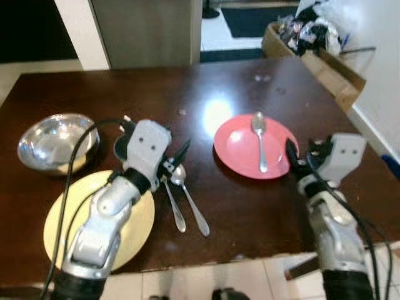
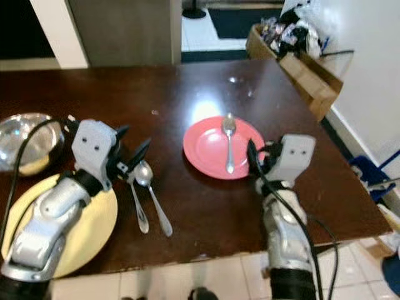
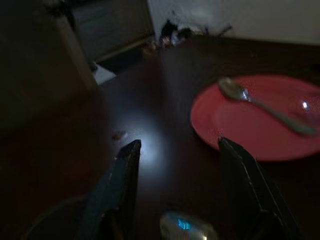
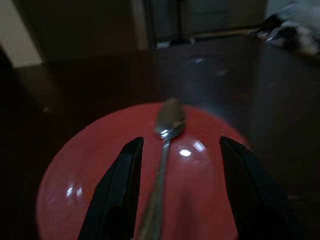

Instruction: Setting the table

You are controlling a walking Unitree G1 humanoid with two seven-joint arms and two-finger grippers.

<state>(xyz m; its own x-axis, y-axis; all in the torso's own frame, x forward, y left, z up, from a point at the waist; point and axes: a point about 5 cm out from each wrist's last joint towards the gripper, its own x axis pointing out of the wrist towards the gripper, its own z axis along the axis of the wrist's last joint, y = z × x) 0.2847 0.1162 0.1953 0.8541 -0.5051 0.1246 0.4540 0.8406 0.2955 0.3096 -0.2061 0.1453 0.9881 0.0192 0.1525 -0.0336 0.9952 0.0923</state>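
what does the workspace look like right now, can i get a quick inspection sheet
surface: dark brown wooden table, glossy, with a light glare near the middle
job's things: red plate with a spoon lying on it; two more spoons side by side on the table between the plates; yellow plate at the near left edge; steel bowl behind it; small dark cup partly hidden by the left gripper
clutter: a small crumb near the glare
grippers: left hand open, over the bowls of the two spoons; right hand open, at the red plate's near right rim, pointed along its spoon
cables: black cable looping along the left arm; black cable along the right arm too
surroundings: cardboard box of stuff past the far right corner; tiled floor
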